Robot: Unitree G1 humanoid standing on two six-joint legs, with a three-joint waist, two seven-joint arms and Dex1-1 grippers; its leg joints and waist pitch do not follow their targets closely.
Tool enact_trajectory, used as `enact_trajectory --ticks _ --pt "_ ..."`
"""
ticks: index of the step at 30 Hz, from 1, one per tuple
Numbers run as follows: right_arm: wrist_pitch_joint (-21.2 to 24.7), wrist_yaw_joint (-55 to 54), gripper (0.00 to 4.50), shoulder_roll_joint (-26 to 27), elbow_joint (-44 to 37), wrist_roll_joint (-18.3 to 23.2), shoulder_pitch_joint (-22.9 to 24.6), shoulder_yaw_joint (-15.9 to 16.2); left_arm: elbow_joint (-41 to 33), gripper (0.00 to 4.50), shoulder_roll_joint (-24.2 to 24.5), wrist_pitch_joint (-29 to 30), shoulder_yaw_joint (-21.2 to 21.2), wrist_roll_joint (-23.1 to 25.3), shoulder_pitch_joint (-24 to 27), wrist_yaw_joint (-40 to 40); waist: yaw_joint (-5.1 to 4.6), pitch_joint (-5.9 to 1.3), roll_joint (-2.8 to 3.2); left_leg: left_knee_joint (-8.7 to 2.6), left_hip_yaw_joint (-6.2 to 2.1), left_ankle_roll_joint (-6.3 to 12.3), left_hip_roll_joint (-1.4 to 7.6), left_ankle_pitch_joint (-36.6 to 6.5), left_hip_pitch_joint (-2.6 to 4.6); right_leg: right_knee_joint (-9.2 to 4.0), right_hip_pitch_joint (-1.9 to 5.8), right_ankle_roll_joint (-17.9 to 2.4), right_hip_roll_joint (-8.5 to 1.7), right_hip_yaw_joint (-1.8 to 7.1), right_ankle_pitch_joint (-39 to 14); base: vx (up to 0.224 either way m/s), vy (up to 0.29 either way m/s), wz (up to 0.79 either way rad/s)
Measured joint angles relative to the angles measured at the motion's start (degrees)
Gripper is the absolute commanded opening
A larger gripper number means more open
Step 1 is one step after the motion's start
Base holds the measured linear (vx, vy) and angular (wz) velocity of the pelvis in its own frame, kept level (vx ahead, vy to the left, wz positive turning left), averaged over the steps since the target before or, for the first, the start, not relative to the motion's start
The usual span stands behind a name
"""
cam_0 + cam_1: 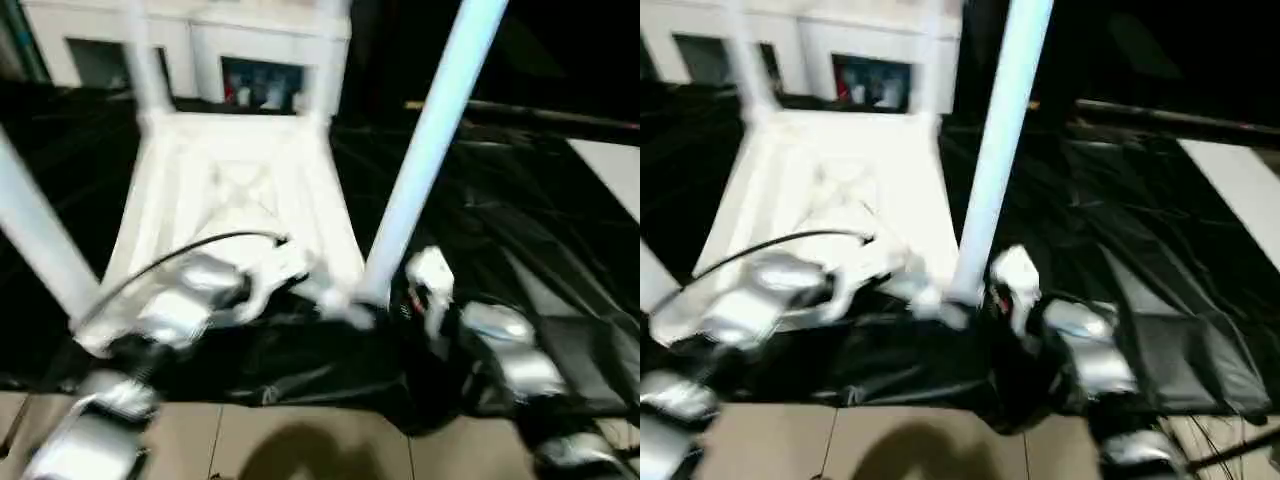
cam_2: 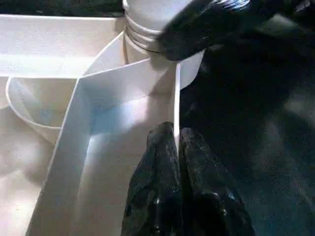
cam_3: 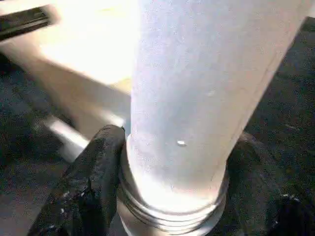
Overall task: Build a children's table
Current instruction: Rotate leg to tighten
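here, largest first, all placed against the table top. work table [image 1: 560, 300]: draped in black sheeting, carrying the rest. white cabinet [image 1: 200, 40]: beyond the top's far edge, a dark glass panel showing coloured items inside.

children's table, top [image 1: 240, 190]: white plastic, lying upside down on the black sheeting, ribbed underside facing up, rounded sockets at the corners. legs: one [image 1: 430, 140] stands tilted in the near corner socket on the robot's right side of the top; another [image 1: 35, 240] rises at the near corner on the left side; two more [image 1: 145, 70] stand at the far corners.

right gripper [image 3: 172, 196]: at the base of the near right-side leg, its fingers [image 3: 93, 182] set on either side of the tube just above the ringed collar, one pad touching the tube; jaws stand wide, about the leg's width.

left gripper [image 2: 176, 162]: at the top's near edge, beside the same socket, fingers pressed narrow together, pinching a thin upright rib [image 2: 176, 103] of the underside between them.
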Motion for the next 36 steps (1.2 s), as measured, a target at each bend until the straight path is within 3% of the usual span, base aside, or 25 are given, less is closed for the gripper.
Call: enact_trajectory --ticks 6,12,13,21,25,30,36 --pt "1.87 -18.98 2.64 5.79 4.30 -1.74 -3.42 -3.44 5.05 0.00 -7.17 2.62 0.54 1.98 -2.98 11.70 -0.12 -0.14 -0.17 0.04 -0.02 0.00 -0.04 0.00 0.01 -0.06 0.00 0.02 -0.01 0.02 0.00 0.000 0.000 0.00" --pt "0.03 -26.90 2.64 7.66 8.65 -5.46 -6.44 -3.02 7.30 0.00 -9.98 2.35 0.31 4.01 -4.08 16.77 -0.16 -0.35 -0.45 0.03 -0.04 0.00 -0.08 0.00 -0.04 -0.13 0.01 0.06 -0.02 0.04 -0.01 0.000 0.000 0.00" --pt "-0.18 -26.61 3.20 7.63 8.64 -5.43 -6.37 -3.04 7.27 0.00 -9.94 2.35 0.26 4.00 -4.10 16.70 -0.14 -0.35 -0.45 0.02 -0.04 0.00 -0.08 0.00 -0.05 -0.12 0.01 0.06 -0.02 0.03 -0.01 0.000 0.000 0.00" --pt "-1.82 -14.48 3.88 4.43 7.14 -3.68 -4.69 -2.83 6.28 0.00 -7.12 0.45 -0.15 3.88 -3.72 12.81 -0.02 -0.33 -0.47 -0.21 -0.10 0.00 -0.01 0.00 -0.33 -0.09 -0.08 0.08 0.04 -0.10 0.01 0.000 0.000 0.00" --pt "-2.18 -6.68 3.88 0.94 5.31 -2.83 -3.86 -1.31 5.02 0.00 -4.44 -2.23 -0.26 3.28 -2.71 7.83 0.45 -0.26 -0.06 -0.29 -0.12 0.00 0.02 0.00 -0.34 -0.08 -0.12 0.06 0.05 -0.15 0.02 0.000 0.000 0.00" --pt "-3.42 8.87 3.88 -4.77 -1.33 -0.90 0.69 2.00 -0.84 0.00 1.89 -4.18 -0.67 -0.63 1.19 -5.61 0.88 -0.27 0.56 -0.31 -0.09 0.00 0.03 0.00 -0.29 -0.08 -0.09 -0.11 0.04 -0.13 0.09 0.000 0.000 0.00" --pt "-3.15 19.11 3.88 -8.05 -6.69 1.37 3.64 3.65 -2.16 0.00 4.27 -4.76 -1.13 -1.95 1.65 -11.87 1.32 -0.21 0.53 -0.12 0.09 0.02 0.02 0.01 -0.46 -0.14 -0.11 -0.13 -0.03 0.07 0.04 0.000 0.000 0.00"
